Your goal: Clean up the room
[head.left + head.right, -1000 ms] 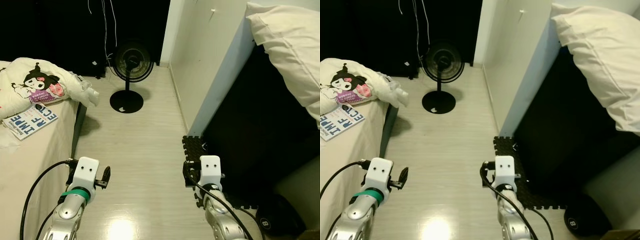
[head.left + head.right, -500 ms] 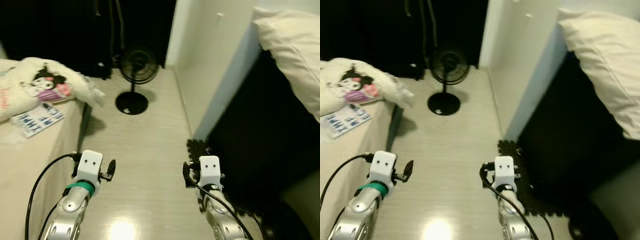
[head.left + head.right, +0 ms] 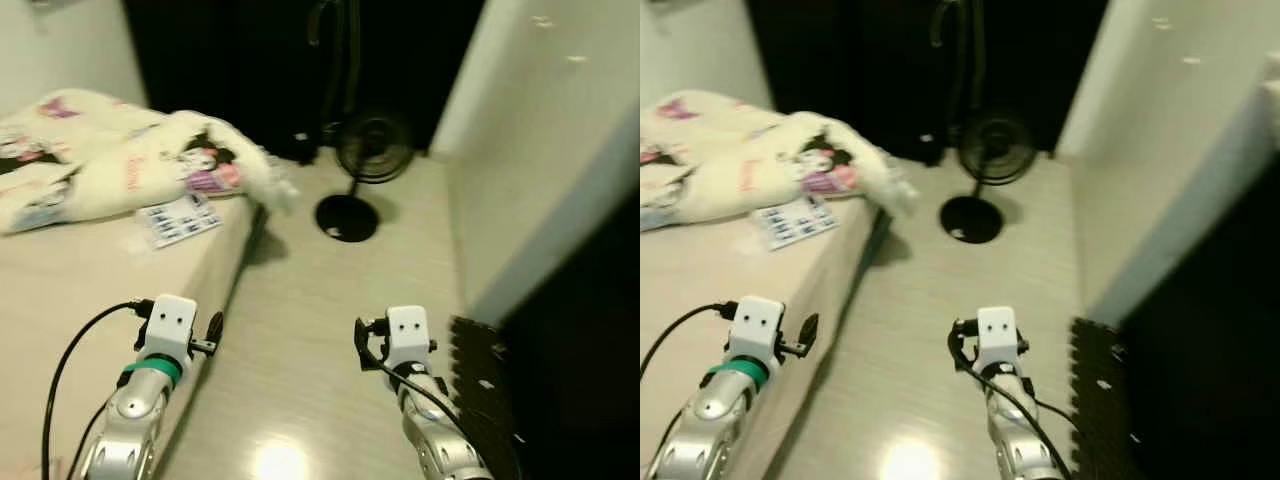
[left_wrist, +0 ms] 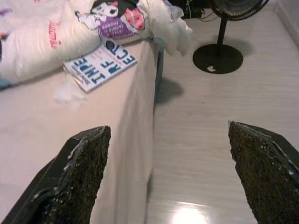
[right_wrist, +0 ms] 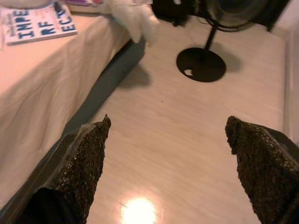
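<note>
One bed (image 3: 60, 290). One blanket (image 3: 120, 165), bunched at the bed's far edge. One book (image 4: 100, 65) on the bed, just beside the blanket. One standing fan (image 3: 365, 165) on the floor (image 3: 330, 290). One black foam mat (image 3: 480, 370) at the floor's right edge.

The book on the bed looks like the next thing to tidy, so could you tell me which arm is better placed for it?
Probably the left: the left gripper hangs open over the bed edge, facing the book; the right gripper is over the floor.

White-and-blue book (image 4: 99, 64) flat on the bed (image 4: 37, 126) — beside a crumpled printed blanket (image 4: 42, 32).
</note>
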Available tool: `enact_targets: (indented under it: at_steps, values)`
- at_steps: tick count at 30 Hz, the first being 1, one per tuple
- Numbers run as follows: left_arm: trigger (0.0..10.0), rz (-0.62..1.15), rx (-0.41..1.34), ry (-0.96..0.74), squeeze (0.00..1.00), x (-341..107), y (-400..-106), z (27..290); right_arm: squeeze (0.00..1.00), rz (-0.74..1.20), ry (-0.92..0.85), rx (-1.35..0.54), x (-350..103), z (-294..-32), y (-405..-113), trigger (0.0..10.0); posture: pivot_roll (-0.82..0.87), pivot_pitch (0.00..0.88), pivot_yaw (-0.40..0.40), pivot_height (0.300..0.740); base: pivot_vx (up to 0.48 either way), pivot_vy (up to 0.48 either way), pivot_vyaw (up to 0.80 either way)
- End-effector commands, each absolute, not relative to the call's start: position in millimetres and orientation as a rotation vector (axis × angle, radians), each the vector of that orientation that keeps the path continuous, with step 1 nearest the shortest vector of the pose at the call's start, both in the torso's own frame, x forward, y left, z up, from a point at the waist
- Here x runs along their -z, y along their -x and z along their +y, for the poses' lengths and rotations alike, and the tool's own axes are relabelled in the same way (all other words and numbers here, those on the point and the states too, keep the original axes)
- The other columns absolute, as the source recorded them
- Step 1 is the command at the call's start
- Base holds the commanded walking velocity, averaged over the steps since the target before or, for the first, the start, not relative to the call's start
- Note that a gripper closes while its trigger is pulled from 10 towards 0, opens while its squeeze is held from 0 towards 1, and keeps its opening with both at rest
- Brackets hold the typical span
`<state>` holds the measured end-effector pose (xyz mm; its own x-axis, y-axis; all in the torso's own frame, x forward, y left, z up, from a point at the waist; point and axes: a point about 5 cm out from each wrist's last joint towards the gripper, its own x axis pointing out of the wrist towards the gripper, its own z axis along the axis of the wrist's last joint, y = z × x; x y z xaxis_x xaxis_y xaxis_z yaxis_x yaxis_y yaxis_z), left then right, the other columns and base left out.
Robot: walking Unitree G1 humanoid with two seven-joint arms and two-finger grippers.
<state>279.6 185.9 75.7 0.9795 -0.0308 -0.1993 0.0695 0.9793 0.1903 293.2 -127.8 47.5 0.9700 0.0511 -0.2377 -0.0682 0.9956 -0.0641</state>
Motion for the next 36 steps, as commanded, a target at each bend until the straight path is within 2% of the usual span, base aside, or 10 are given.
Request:
enact_targets:
  at_steps: [1,36]
  values:
    - [10.0,0.199,0.057,-0.199,0.00,-75.6,-280.5,186.6,0.00,0.234,0.070,-0.049,-48.0,-130.7,-295.2,10.0,0.14,0.000,-0.019,0.740,0.240,0.000,0.80]
    - [10.0,0.191,0.073,-0.241,0.00,-81.7,-297.0,186.2,0.00,0.232,0.040,-0.041,-45.3,-127.5,-301.7,10.0,0.16,0.000,0.005,0.740,0.021,0.000,0.80]
